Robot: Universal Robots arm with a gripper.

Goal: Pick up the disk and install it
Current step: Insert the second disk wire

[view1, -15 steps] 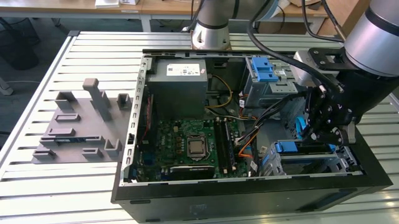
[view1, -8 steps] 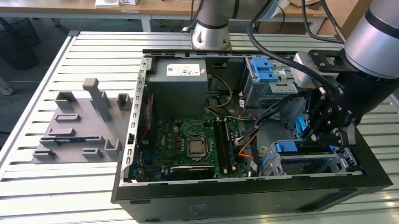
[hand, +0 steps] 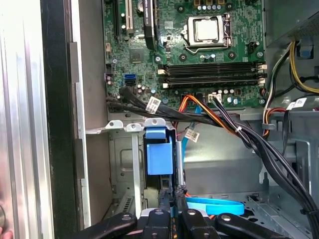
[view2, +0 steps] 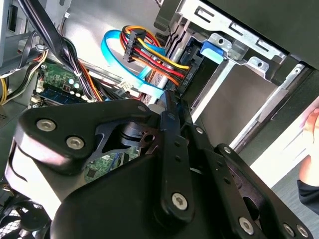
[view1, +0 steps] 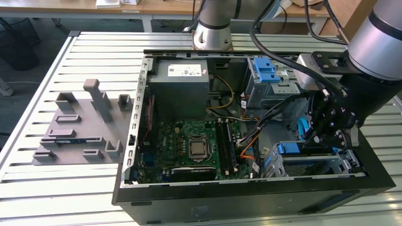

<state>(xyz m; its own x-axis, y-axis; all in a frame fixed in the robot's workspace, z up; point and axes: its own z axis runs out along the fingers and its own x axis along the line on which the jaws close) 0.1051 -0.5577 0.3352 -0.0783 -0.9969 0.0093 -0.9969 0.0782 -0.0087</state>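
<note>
Black jaws of the gripper (hand: pixel 172 199) stand nearly closed, seemingly pinching the disk's (hand: pixel 159 158) thin edge; the disk sits just beyond the fingertips, in the metal bay (hand: pixel 130 164). The first wrist view shows its blue frame. The second wrist view shows a blue ribbon cable (view2: pixel 119 59) and red-yellow wires (view2: pixel 159 55) ahead. The exterior view shows the case (view1: pixel 251 197) and green motherboard (view1: pixel 188 146).
</note>
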